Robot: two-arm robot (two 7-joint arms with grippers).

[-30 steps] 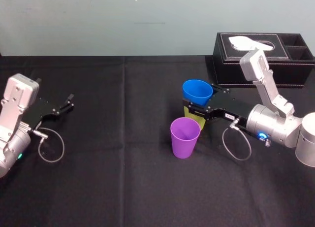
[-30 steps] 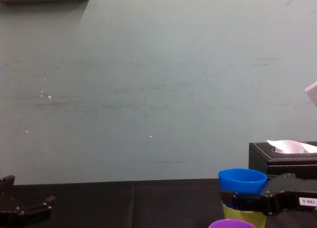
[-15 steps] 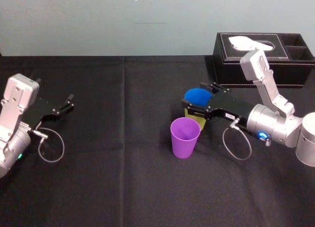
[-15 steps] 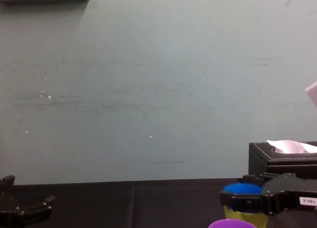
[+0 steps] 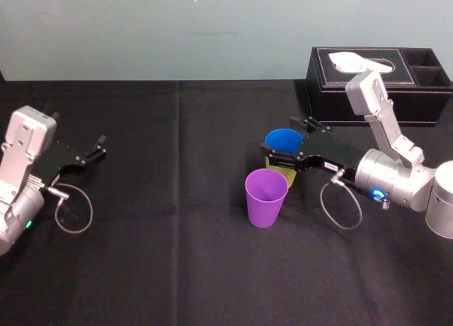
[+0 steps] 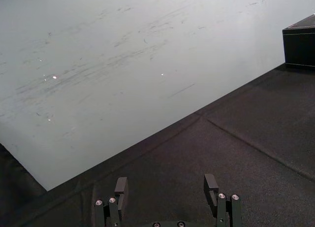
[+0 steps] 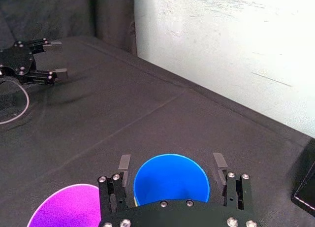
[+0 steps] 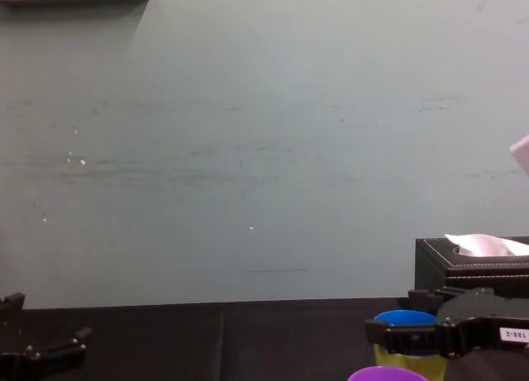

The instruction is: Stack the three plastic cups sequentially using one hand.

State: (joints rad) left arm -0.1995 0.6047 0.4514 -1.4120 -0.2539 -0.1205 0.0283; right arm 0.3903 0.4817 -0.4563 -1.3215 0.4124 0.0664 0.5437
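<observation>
The blue cup (image 5: 284,138) sits nested inside the yellow-green cup (image 5: 286,175), right of the table's middle. Just in front of that pair stands the purple cup (image 5: 266,197), upright and on its own. My right gripper (image 5: 282,137) straddles the blue cup's rim, open. In the right wrist view, its fingers (image 7: 124,164) stand a little off the blue cup (image 7: 171,180) on both sides, with the purple cup (image 7: 69,208) beside. The chest view shows the blue cup (image 8: 405,319) low in the yellow-green cup (image 8: 380,354). At the far left my left gripper (image 5: 100,147) rests open and empty.
A black tissue box (image 5: 382,85) stands at the back right, close behind the right arm. A black cloth (image 5: 177,255) covers the table, with free room across the middle and left. A cable loop (image 5: 74,213) hangs by the left arm.
The blue cup has dropped from a raised position down into the yellow-green cup. The right gripper's fingers have spread apart and let go of it. The left arm has not moved.
</observation>
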